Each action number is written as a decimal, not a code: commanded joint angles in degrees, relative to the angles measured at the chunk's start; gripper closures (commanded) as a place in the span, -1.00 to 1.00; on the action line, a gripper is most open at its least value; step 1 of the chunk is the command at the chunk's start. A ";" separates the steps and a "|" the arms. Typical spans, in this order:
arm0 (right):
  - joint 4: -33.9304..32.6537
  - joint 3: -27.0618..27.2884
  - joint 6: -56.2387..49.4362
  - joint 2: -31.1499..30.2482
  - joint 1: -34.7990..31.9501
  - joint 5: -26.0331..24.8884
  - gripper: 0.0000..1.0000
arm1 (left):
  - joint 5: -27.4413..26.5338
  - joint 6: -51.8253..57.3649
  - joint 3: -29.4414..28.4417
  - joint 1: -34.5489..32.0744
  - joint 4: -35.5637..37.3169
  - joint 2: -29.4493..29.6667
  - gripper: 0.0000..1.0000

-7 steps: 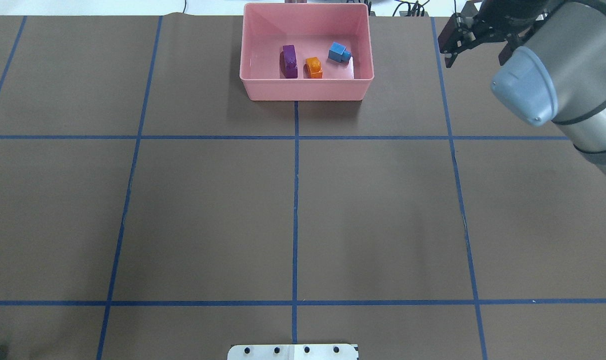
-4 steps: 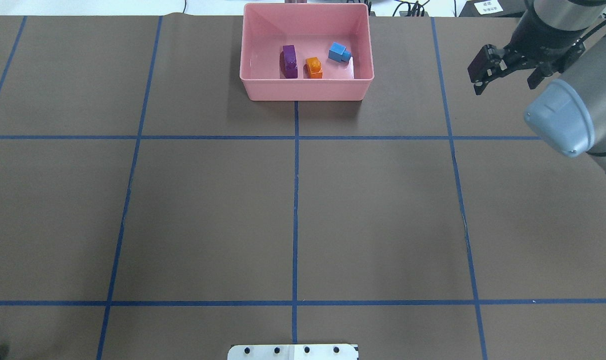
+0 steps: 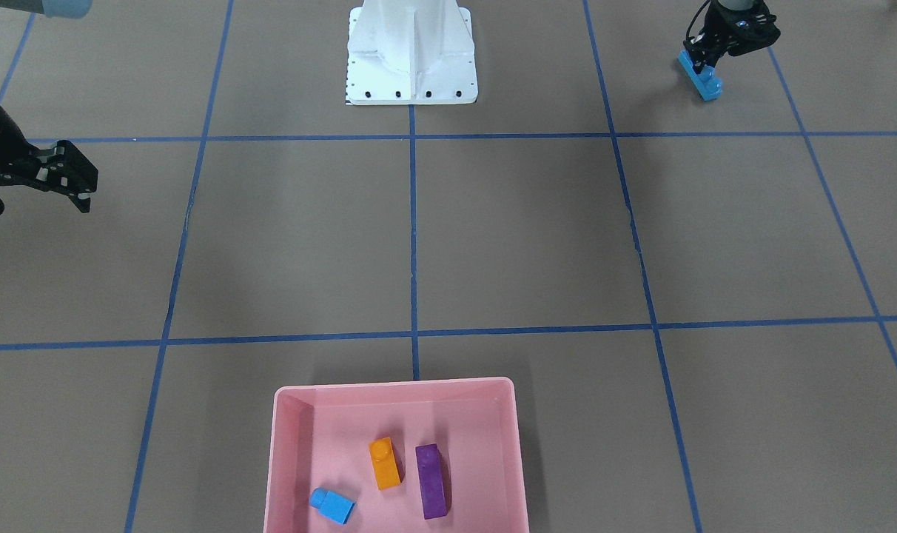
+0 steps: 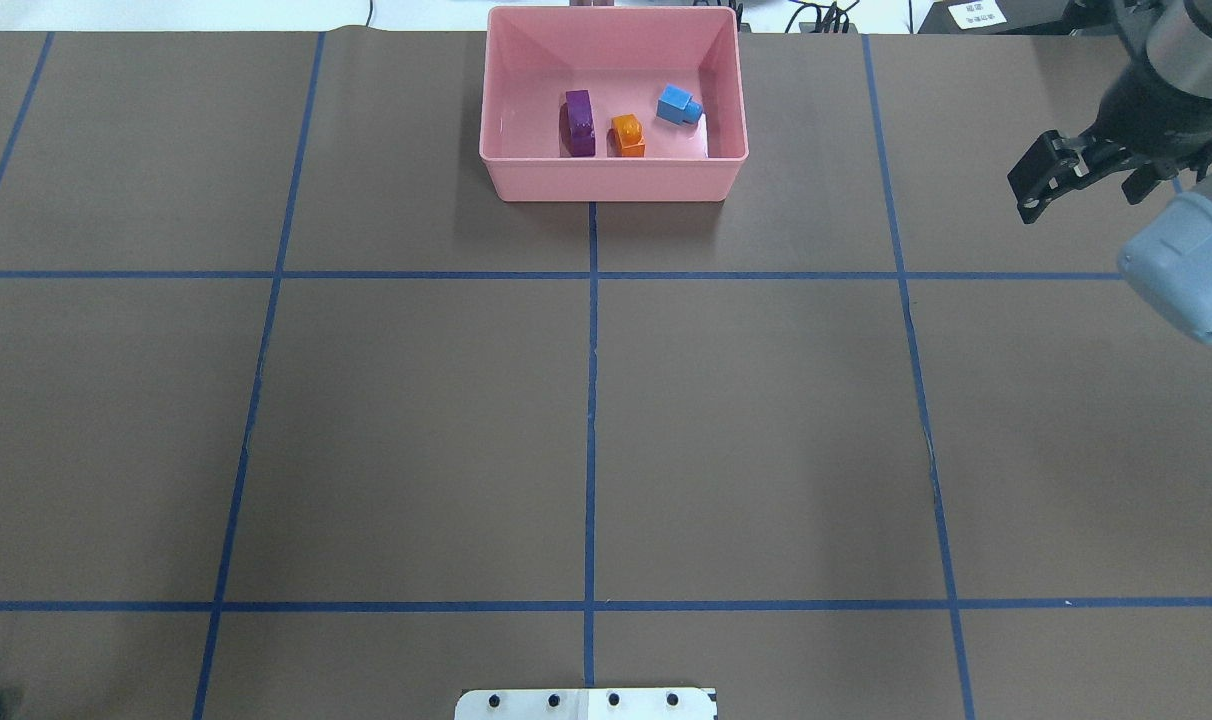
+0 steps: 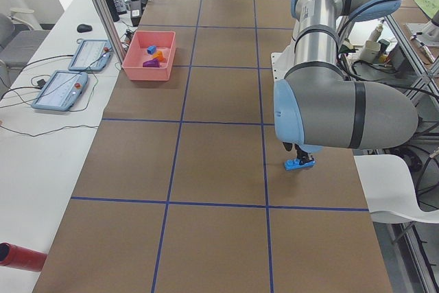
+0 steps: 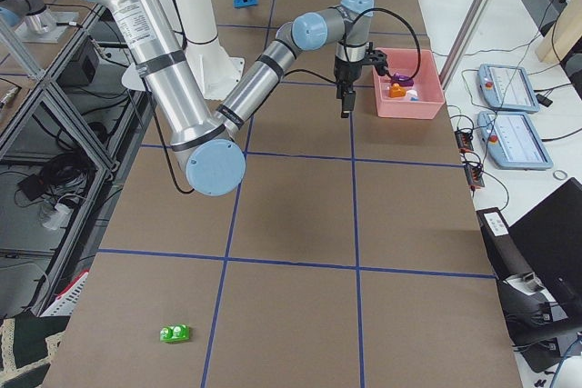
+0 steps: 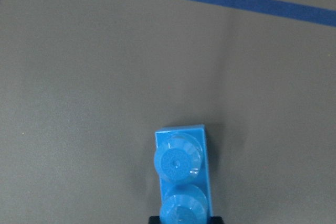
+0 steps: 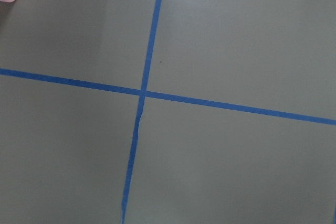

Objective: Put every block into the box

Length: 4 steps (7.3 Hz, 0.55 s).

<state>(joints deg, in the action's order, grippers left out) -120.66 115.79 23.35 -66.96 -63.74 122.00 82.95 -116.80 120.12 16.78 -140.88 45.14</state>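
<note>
The pink box point(image 4: 611, 180) stands at the table's far middle edge. It holds the purple block point(image 4: 579, 123), the orange block point(image 4: 627, 135) and the small blue block point(image 4: 678, 105). My right gripper point(image 4: 1078, 200) is open and empty, to the right of the box and well apart from it. My left gripper point(image 3: 707, 70) is shut on the long blue block point(image 3: 700, 80), low at the table near my base. The left wrist view shows that block's point(image 7: 181, 177) studs. The green block point(image 6: 174, 333) lies alone at the table's right end.
My white base point(image 3: 411, 52) is at the table's near middle edge. Blue tape lines point(image 8: 142, 93) divide the brown table into squares. Two pendants point(image 5: 65, 90) lie on the side table beyond the box. A red cylinder point(image 5: 20, 255) lies off the left end.
My right arm has swung to the right and back toward me, away from the box, with its gripper still open. The blocks in the box have not moved.
</note>
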 commanded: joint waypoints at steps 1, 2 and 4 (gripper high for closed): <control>-0.02 -0.04 -4.44 -1.77 -2.52 0.00 -0.99 | -0.59 -0.09 1.69 -0.25 -0.45 -0.75 1.00; -0.02 -0.04 -4.80 -2.03 -2.79 0.00 -0.99 | -0.60 -0.09 5.44 -0.34 -0.45 -3.62 1.00; 0.07 -0.47 -10.30 -4.13 -4.97 -0.18 -0.99 | 0.19 0.08 11.43 -3.05 -0.45 -5.15 1.00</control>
<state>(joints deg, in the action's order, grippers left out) -120.62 115.59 16.76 -69.72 -67.13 121.92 82.57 -116.86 127.91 15.62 -141.31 40.76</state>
